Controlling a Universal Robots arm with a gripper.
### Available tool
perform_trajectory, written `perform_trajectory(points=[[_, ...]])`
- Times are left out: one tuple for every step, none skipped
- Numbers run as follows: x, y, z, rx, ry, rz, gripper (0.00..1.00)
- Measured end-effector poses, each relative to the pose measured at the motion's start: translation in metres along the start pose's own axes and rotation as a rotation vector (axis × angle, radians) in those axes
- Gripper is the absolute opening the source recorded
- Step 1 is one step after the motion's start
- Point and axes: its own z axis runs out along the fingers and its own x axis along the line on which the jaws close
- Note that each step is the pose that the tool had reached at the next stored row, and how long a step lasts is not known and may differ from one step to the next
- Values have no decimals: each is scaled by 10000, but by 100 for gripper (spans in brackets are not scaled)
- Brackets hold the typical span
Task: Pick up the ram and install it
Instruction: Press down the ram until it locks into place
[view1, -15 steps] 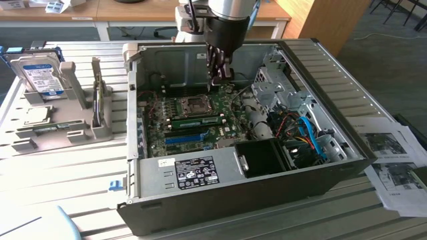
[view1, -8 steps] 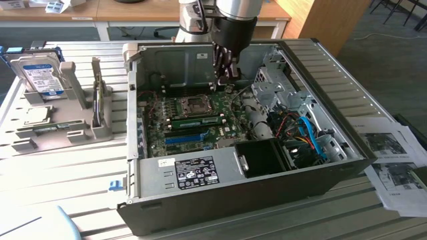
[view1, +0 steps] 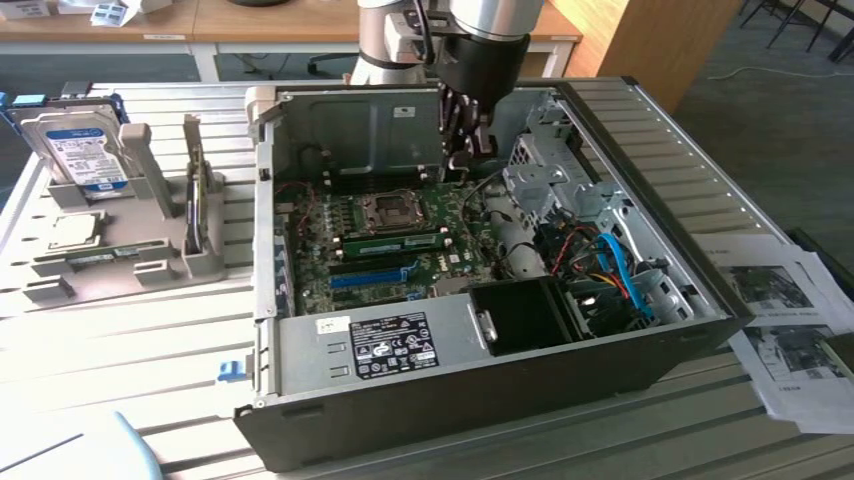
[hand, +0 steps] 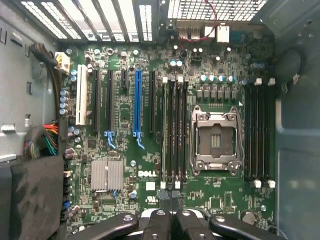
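The ram (view1: 400, 243), a long green stick with dark chips, sits in a memory slot on the motherboard beside the empty processor socket (view1: 391, 208). In the wrist view it shows edge-on as a thin pale line (hand: 164, 130) in the slot furthest from the socket (hand: 215, 142). My gripper (view1: 461, 165) hangs inside the open computer case (view1: 694, 300), above the board and apart from the ram. The black fingers (hand: 159, 222) are pressed together with nothing between them, so the gripper (hand: 170, 216) is shut.
A blue expansion slot (hand: 137, 102) and a heatsink (hand: 106, 175) lie on the board. The power supply (view1: 380, 345), a black shroud (view1: 527, 315) and cables fill the case front. A grey fixture holds a hard drive (view1: 80, 150) and a silver chip (view1: 74, 230). Papers (view1: 787, 320) lie at the exterior view's right.
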Motion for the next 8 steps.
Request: perform_trajectory(points=[[0, 0, 0, 0, 0, 0, 9], [0, 0, 0, 1, 0, 0, 9], [0, 0, 0, 0, 0, 1, 9], [0, 0, 0, 0, 0, 0, 9], [0, 0, 0, 0, 0, 0, 9], [0, 0, 0, 1, 0, 0, 9], [0, -1, 0, 1, -1, 0, 9], [0, 0, 0, 1, 0, 0, 9]])
